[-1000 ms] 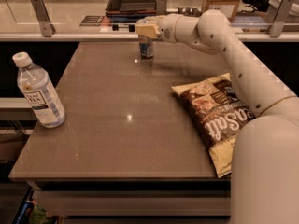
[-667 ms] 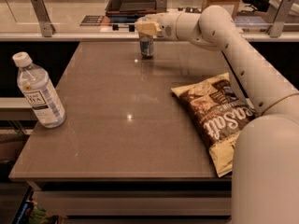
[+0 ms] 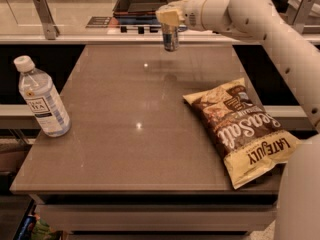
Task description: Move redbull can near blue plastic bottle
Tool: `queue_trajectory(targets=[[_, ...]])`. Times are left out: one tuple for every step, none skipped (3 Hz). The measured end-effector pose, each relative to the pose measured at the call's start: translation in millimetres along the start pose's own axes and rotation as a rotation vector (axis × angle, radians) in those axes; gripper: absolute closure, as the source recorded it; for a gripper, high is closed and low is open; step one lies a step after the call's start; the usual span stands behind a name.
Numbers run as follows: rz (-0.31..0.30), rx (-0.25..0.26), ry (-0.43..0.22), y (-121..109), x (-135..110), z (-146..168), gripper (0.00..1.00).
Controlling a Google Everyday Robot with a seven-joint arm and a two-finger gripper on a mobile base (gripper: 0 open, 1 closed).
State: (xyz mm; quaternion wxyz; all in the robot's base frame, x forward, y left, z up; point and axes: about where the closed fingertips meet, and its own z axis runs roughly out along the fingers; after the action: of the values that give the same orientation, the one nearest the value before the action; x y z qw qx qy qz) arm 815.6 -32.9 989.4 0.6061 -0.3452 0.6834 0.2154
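**Camera view: can in the pincer at upper centre, the carry to the bottle not yet made**

The pincer [image 3: 170,25] sits at the upper centre of the frame, at the end of the white arm [image 3: 260,14] that reaches in from the right edge. Directly beneath it is the redbull can [image 3: 170,39], upright, with its top tucked up into the pincer. The pincer appears closed on the can's upper end. The can looks to hang just clear of the bench [image 3: 125,149], since a faint dark patch on the surface lies below it and apart from its base. From this angle that gap is hard to be sure of.

The blue plastic bottle [image 3: 42,101] stands upright at the left of the frame, close to the bench's left edge, and is well apart from the can. Between them lies an open stretch of brown surface. A chip bag [image 3: 245,129] lies flat at the right of the frame, away from the line between can and bottle.

As a judgement of progress, the grasp seems done and a lift perhaps begun. What is left is most of the job: carrying the can toward the lower left, setting it down upright near the bottle without knocking it, and letting go.
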Motion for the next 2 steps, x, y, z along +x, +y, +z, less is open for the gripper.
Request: queue_trajectory(targets=[[0.001,-0.018,-0.03,17,-5,-15,1.0],[-0.005,-0.072,-0.082,52,-11,-17,1.0]])
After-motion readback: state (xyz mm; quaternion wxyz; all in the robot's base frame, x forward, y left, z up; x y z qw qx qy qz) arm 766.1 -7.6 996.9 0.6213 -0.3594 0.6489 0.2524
